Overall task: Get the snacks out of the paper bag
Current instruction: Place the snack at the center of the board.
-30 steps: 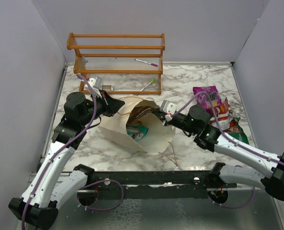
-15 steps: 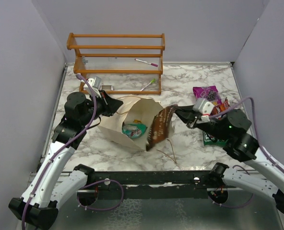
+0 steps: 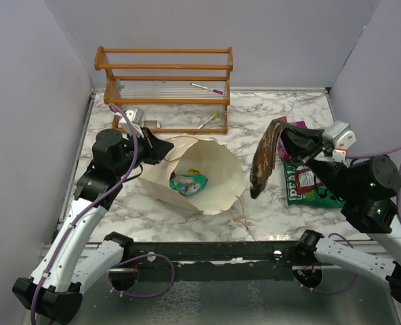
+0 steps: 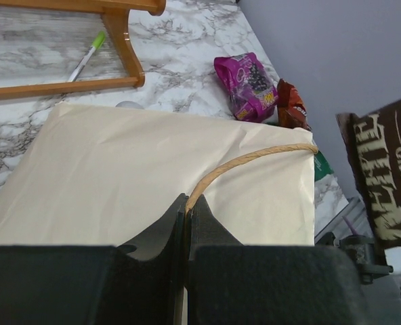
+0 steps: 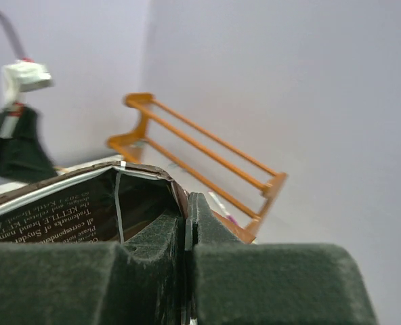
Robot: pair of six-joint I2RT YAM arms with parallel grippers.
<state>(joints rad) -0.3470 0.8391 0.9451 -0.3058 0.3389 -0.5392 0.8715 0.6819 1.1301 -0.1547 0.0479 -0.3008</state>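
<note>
The cream paper bag (image 3: 210,177) lies on its side, mouth toward the front, with a teal packet (image 3: 187,183) inside. My left gripper (image 3: 165,150) is shut on the bag's tan string handle (image 4: 248,159) at the far rim. My right gripper (image 3: 285,137) is shut on the top edge of a dark brown packet (image 3: 264,158) and holds it hanging in the air right of the bag; its back shows in the right wrist view (image 5: 72,206). A purple packet (image 4: 244,84), a red one (image 4: 292,108) and a green one (image 3: 309,189) lie on the table at the right.
A wooden rack (image 3: 166,88) with pens stands at the back left. The bag's second string handle (image 3: 242,215) trails on the marble in front of the bag. Grey walls close in both sides. A black rail runs along the near edge.
My right gripper has pulled the dark brown packet out of the bag's mouth, then lifted it up and to the right. The left gripper has kept its hold on the handle.
</note>
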